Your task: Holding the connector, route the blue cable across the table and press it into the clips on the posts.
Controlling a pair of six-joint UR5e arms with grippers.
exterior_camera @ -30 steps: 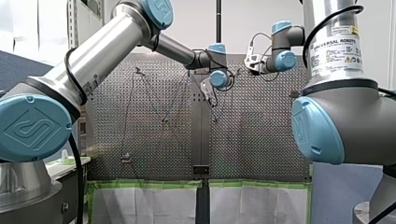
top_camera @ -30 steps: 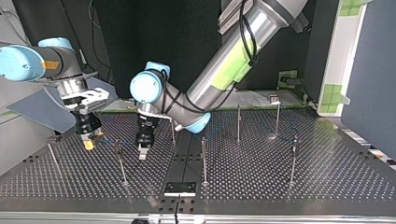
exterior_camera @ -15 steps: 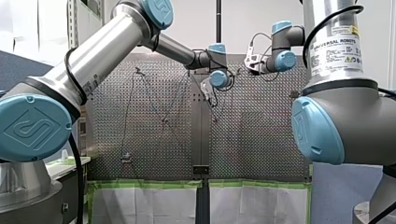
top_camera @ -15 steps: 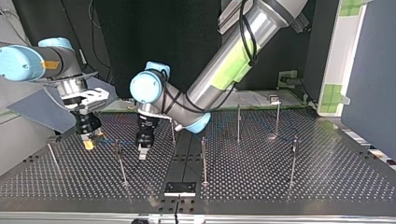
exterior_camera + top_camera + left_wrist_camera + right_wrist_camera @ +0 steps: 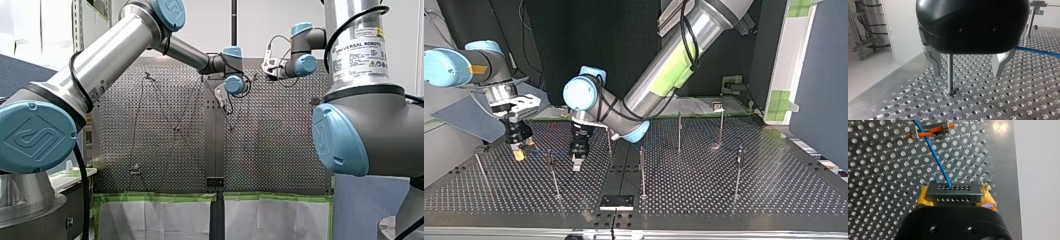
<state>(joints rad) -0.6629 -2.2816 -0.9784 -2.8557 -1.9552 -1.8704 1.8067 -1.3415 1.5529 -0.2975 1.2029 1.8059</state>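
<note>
1. My right claw (image 5: 954, 195) is clamped on the connector (image 5: 953, 188), a grey block with two rows of small holes, squeezed between its yellow pads (image 5: 922, 198).
2. The blue cable (image 5: 934, 157) leaves the connector's face and runs ahead of the claw, over the perforated tabletop (image 5: 880, 182), to a clip (image 5: 933, 130) with an orange bar. The cable passes across that clip.
3. In the top view this claw points down at the view's left, low over the tabletop. The connector is too small to make out there.
4. My left claw (image 5: 968, 73) is black, and its two metal fingers (image 5: 936, 62) stand wide apart, gripping nothing.
5. A thin upright post (image 5: 950, 72) stands on the tabletop between those fingers, closer to one of them, with a gap on both sides.
6. Beside the left claw, a stretch of the blue cable runs over the tabletop.
7. In the top view the left claw points down near the tabletop's middle, near my right claw, with a thin post (image 5: 553, 172) standing between the two.
8. More thin posts (image 5: 679, 132) stand upright, well apart, toward that view's right.
</note>
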